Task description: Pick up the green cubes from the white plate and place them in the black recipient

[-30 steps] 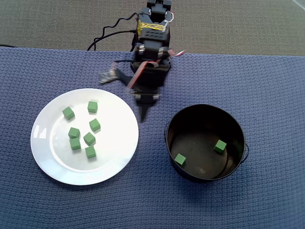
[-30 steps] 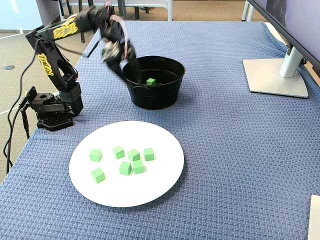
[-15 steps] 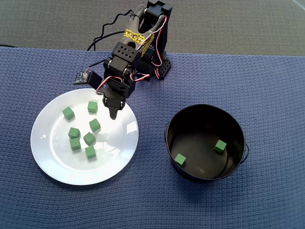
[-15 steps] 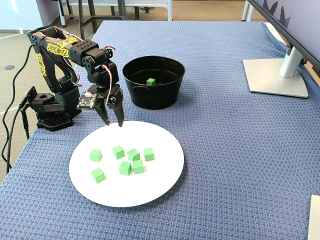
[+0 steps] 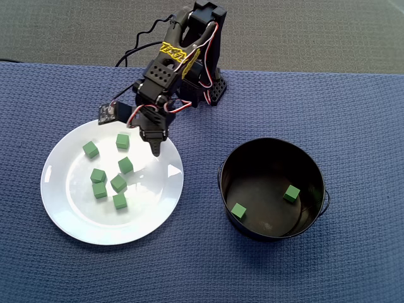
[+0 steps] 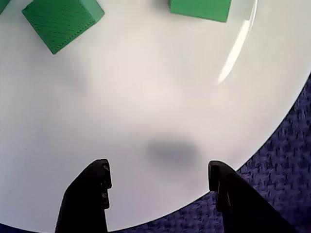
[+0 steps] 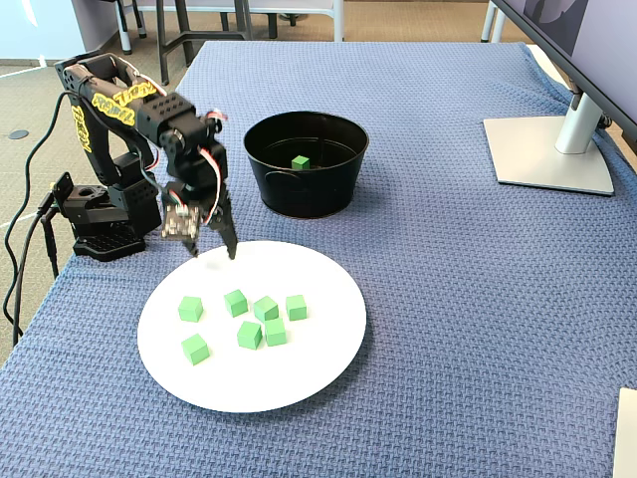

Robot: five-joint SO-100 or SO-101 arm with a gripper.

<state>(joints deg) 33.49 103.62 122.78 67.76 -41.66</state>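
Note:
Several green cubes (image 5: 118, 184) lie on the white plate (image 5: 69, 214), left of centre in the overhead view. Two more cubes (image 5: 291, 193) rest inside the black recipient (image 5: 271, 141) on the right. My gripper (image 5: 156, 149) hangs open and empty over the plate's upper right rim, with the nearest cube (image 5: 122, 141) to its left. The wrist view shows both fingertips (image 6: 97, 187) partly open, the gripper (image 6: 159, 179) holding nothing above bare plate (image 6: 146, 97), and two cubes (image 6: 60, 19) farther ahead. In the fixed view the gripper (image 7: 214, 251) hovers just above the plate's (image 7: 299, 373) far edge, the recipient (image 7: 299, 199) behind it.
A blue woven cloth (image 5: 353, 113) covers the table. The arm's base (image 7: 100, 219) and cables sit at the table's left edge in the fixed view. A monitor stand (image 7: 552, 149) occupies the far right, and a pale object's corner (image 7: 627, 438) shows bottom right.
The gripper swung from beside the recipient over to the plate's rim and came lower. It stays open and empty. No cube has moved.

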